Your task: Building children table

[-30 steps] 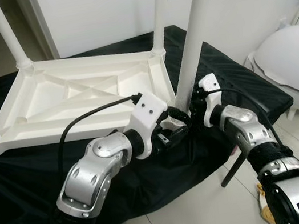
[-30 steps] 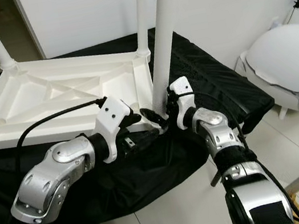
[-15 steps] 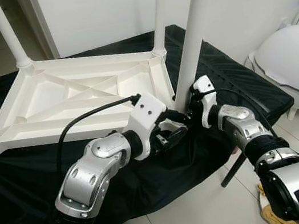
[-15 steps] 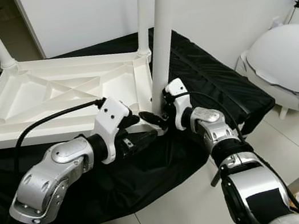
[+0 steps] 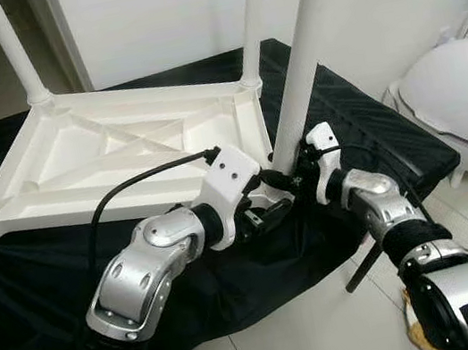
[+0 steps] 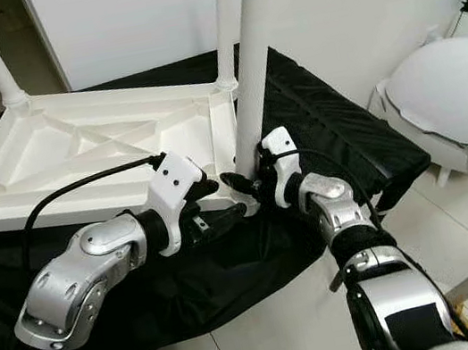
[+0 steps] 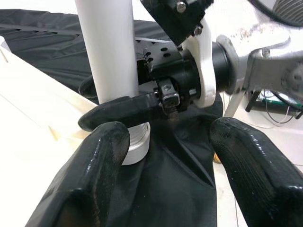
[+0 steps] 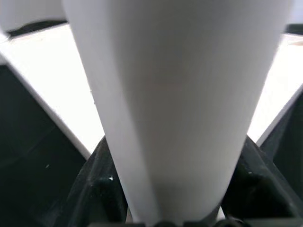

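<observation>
A white plastic children's table lies upside down on a black cloth, with legs standing up at its corners. My right gripper is shut on the near right leg just above its socket. In the right wrist view this leg runs between two black fingers. My left gripper hovers open just in front of the same corner, its fingers wide apart and holding nothing.
A white appliance with a rounded lid stands on the tiled floor at the right. A thin black rod leans below the cloth's edge by my right arm. A white wall rises behind the table.
My right wrist has shifted slightly around the base of the leg while staying on it. The left arm has barely moved.
</observation>
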Controlling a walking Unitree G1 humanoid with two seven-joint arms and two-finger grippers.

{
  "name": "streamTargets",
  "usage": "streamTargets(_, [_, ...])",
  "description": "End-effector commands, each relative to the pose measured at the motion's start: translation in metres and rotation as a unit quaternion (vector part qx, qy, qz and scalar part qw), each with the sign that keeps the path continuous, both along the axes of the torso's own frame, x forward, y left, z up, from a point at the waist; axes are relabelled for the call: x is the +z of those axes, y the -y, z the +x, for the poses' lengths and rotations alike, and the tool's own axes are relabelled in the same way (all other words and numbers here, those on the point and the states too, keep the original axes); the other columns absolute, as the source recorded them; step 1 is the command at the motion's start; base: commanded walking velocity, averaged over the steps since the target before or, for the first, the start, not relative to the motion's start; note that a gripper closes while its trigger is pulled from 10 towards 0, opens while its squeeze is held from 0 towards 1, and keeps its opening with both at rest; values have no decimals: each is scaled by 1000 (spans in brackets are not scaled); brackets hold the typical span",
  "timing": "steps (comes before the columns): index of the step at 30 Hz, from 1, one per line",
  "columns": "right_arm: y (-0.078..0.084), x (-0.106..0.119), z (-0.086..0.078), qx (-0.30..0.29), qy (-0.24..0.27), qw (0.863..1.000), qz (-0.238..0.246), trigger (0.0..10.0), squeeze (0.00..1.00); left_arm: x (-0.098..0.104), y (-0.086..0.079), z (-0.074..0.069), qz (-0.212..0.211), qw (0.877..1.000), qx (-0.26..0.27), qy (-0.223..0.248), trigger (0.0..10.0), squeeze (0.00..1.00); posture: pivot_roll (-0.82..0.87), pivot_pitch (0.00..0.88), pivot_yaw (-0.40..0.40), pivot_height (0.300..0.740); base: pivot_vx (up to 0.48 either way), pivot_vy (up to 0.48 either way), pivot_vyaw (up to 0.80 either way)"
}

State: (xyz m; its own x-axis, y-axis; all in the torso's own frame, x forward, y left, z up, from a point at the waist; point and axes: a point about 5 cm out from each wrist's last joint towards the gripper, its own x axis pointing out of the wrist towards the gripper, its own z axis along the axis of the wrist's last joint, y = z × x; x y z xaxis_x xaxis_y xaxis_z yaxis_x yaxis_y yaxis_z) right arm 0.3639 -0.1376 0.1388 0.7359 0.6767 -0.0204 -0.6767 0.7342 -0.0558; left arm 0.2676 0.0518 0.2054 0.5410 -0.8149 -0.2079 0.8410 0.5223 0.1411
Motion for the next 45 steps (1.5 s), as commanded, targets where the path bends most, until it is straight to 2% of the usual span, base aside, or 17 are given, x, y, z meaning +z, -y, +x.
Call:
streamTargets(1, [1, -18, -6, -32, -37, 999, 21, 0, 0, -3, 0, -2, 2, 1000, 0, -6, 10000, 0, -48, 35, -46, 740, 0, 0, 0])
streamTargets(5, [-2, -22, -9, -75, -35, 996, 37, 0, 0, -5, -1, -3, 12, 1000, 0, -4, 10000, 0, -46, 39, -47, 740, 0, 0, 0])
streamTargets(7, [-2, -25, -12, -128, -41, 989, 55, 0, 0, -7, -2, -4, 17, 1000, 0, -4, 10000, 0, -50, 40, -48, 740, 0, 0, 0])
streamTargets(10, [-3, -28, -13, -168, -54, 982, 67, 0, 0, -8, -2, -4, 17, 1000, -1, -6, 10000, 0, -52, 39, -48, 740, 0, 0, 0])
streamTargets(12, [-3, -28, -13, -168, -54, 982, 67, 0, 0, -8, -2, -4, 17, 1000, -1, -6, 10000, 0, -52, 39, -48, 740, 0, 0, 0])
streamTargets(15, [-11, -33, -18, -214, -64, 972, 69, 0, 0, -8, -1, -4, 17, 1000, -3, -7, 10000, 0, -54, 35, -49, 740, 0, 0, 0])
streamTargets(16, [-12, -36, -19, -253, -64, 964, 55, 0, 0, -8, 0, -4, 17, 1000, -4, -7, 10000, 0, -54, 33, -50, 740, 0, 0, 0])
streamTargets(17, [-12, -36, -19, -253, -64, 964, 55, 0, 0, -8, 0, -4, 17, 1000, -4, -7, 10000, 0, -54, 33, -50, 740, 0, 0, 0])
streamTargets(19, [-20, -38, -23, -314, -72, 945, 55, 0, 0, -9, 1, -5, 16, 1000, -7, -8, 10000, 0, -56, 30, -51, 740, 0, 0, 0])
streamTargets(20, [-20, -38, -23, -314, -72, 945, 55, 0, 0, -9, 1, -5, 16, 1000, -7, -8, 10000, 0, -56, 30, -51, 740, 0, 0, 0])
streamTargets(22, [-35, -37, -30, -350, -79, 931, 63, 0, 0, -10, 3, -7, 16, 1000, -11, -10, 10000, 0, -56, 29, -52, 740, 0, 0, 0])
streamTargets(25, [-53, -33, -35, -312, -79, 944, 67, 0, 0, -10, 4, -8, 13, 1000, -13, -11, 10000, 0, -58, 28, -55, 740, 0, 0, 0])
streamTargets(35, [-56, -31, -37, -292, -86, 950, 75, 0, 0, -10, 5, -8, 13, 1000, -12, -10, 10000, 0, -55, 23, -61, 740, 0, 0, 0])
streamTargets(36, [-56, -30, -38, -290, -85, 950, 75, 10000, 0, -10, 5, -8, 13, 1000, -12, -10, 10000, 0, -55, 18, -63, 740, 0, 0, 0])
streamTargets(37, [-55, -28, -39, -296, -84, 949, 74, 10000, 773, -10, 5, -8, 13, 1000, -12, -10, 10000, 0, -56, 20, -61, 740, 0, 0, 0])
streamTargets(38, [-53, -26, -39, -297, -81, 948, 76, 10000, 1000, -10, 5, -8, 13, 1000, -12, -10, 10000, 0, -56, 19, -62, 740, 0, 0, 0])
streamTargets(45, [-39, -20, -37, -279, -72, 954, 78, 10000, 1000, -10, 5, -7, 12, 1000, -12, -9, 10000, 0, -58, 20, -62, 740, 0, 0, 0])
